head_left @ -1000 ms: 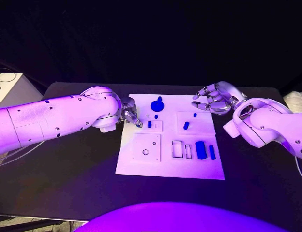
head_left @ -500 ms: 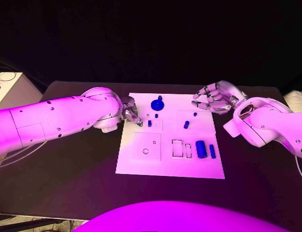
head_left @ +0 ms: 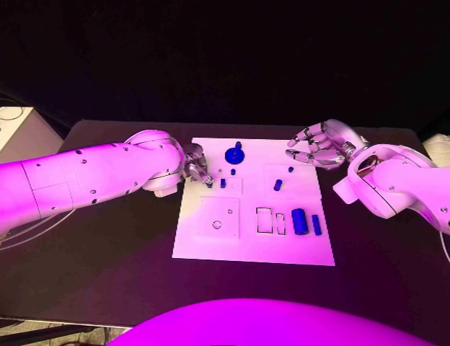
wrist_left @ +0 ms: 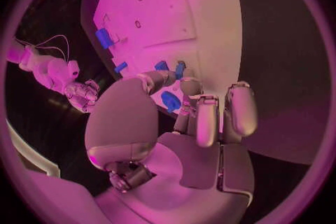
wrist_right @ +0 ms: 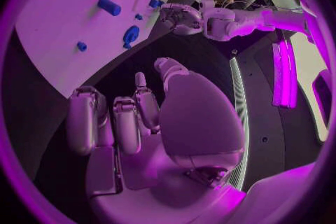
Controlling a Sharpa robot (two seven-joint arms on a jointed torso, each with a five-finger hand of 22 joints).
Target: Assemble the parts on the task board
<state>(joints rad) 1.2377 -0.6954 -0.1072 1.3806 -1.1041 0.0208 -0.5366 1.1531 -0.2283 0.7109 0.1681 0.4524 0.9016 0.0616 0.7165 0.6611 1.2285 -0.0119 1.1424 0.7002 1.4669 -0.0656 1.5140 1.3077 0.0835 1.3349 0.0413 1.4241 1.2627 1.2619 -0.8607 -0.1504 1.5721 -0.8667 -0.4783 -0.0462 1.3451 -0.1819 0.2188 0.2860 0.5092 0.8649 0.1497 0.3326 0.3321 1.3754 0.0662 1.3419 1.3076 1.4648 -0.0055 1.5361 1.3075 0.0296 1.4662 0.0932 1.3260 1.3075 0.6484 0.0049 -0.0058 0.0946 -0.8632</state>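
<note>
The left robot hand (head_left: 194, 167) is seen at the task board's (head_left: 210, 245) left edge, fingers curled beside a small blue peg (head_left: 222, 184); whether it is pinched cannot be told. The right robot hand (head_left: 319, 146) is held empty, loosely curled, over the counter (head_left: 111, 238). The parts are judged light, rigid and slippery (best pinched at the sides). A long blue bar (head_left: 299, 221) lies loose beside the slots.

No writing, label or number can be read on anything here.

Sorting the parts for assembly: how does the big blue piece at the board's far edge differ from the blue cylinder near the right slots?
The big blue piece is round with a knob; the blue cylinder is long and straight. The former sits at the task board's far edge, the latter nearer the robot. Both are blue and lie free.
</note>
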